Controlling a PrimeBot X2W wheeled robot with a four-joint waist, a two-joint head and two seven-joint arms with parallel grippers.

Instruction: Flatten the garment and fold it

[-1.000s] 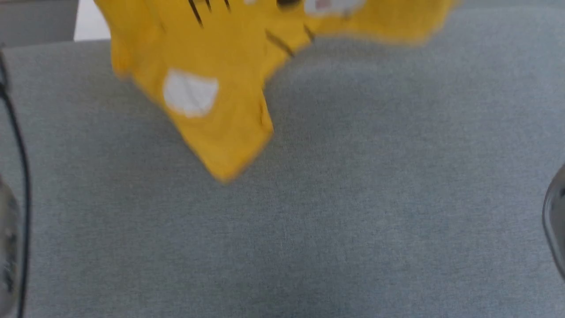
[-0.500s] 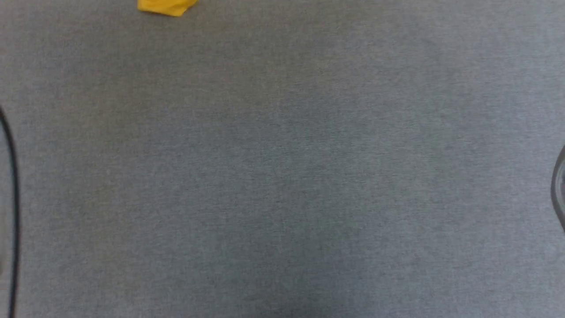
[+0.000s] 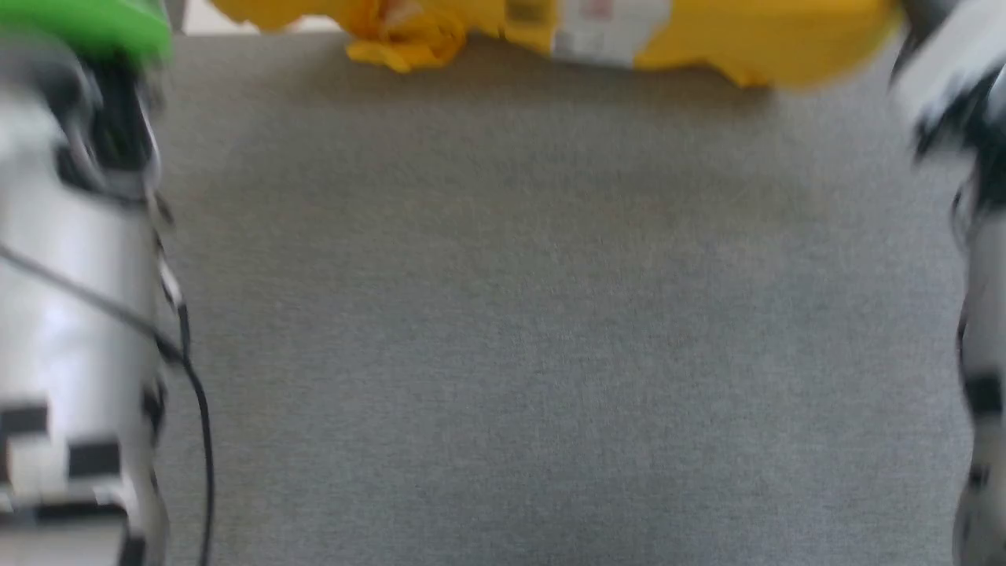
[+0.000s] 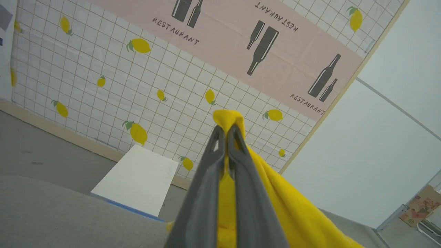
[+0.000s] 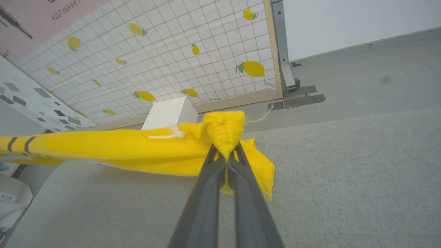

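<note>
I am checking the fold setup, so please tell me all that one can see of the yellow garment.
The garment is bright yellow soft fabric with black stripes, a white patch and stitched hems. It hangs stretched sideways between two shut grippers: the left gripper pinches one bunched corner, the right gripper another. It looks raised over the grey surface.

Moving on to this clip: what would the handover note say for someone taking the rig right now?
Grip: the left claw is shut on a bunched edge of the bright yellow cloth T-shirt with black stripes; the right claw is shut on a stitched corner.
Position: the shirt hangs stretched between them over the far side of the grey fabric tabletop.
Done: picked up, pulled wide.
Left: lay it flat, smooth it, fold.
</note>
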